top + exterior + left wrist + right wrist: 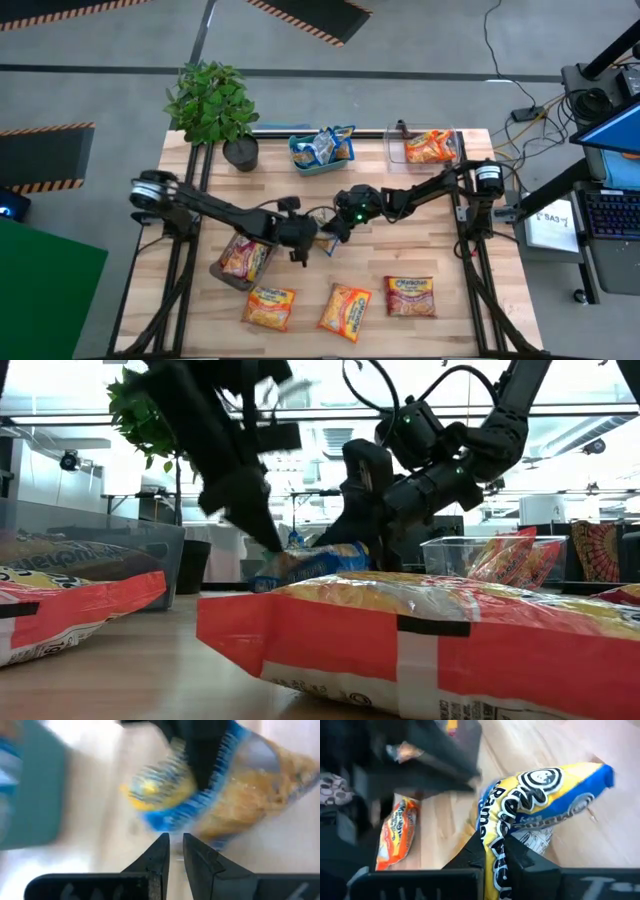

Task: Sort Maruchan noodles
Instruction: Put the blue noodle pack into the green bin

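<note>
My right gripper (496,851) is shut on a blue-and-yellow noodle packet (326,241) near the table's middle; the packet also shows in the low view (312,564). My left gripper (176,849) stands just left of that packet, open by a narrow gap with nothing between its fingers; it also shows in the high view (300,243). Three orange-yellow and red packets (270,305) (345,310) (410,297) lie flat near the table's front edge. A red packet (243,258) lies in a clear bin at the front left. My right gripper pinches the blue-and-yellow packet between its two fingers at one end (494,834). The fingers slant down from the table's right and far side. The rest of the packet (555,790) reaches away from the fingers, low over the wood; whether it touches the table I cannot tell.
A teal tray (300,158) with blue packets stands at the back middle. A clear bin (395,140) with an orange packet stands at the back right. A potted plant (212,105) is at the back left. Bare wood lies between the arms and the front packets.
</note>
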Motion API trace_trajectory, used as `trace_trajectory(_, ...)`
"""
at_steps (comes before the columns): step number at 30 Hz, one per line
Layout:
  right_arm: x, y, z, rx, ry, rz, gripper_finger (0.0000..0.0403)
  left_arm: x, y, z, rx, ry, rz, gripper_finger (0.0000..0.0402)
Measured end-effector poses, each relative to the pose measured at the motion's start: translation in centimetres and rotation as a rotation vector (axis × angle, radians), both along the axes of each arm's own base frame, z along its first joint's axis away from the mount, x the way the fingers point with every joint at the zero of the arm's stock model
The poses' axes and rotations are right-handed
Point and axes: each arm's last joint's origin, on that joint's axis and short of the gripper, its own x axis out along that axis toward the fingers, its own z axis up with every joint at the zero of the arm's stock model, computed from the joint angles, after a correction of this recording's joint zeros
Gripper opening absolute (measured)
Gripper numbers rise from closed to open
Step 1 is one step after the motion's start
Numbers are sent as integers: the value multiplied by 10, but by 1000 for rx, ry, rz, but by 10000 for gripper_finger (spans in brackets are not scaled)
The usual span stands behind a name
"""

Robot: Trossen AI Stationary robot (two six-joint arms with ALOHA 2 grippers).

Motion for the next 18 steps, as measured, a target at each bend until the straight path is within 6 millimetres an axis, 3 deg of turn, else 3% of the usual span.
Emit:
trace_trajectory(5,-2,0,13,-55,-46,11,15,-19,4,40,95,-92,-25,37)
trace_trajectory(10,-3,3,27,-126,-97,-15,14,-46,10,66,126,-270,-74,37)
trace_trajectory(18,-6,-1,67,-299,-164,-132,13,-85,18,78,147,-598,-104,37)
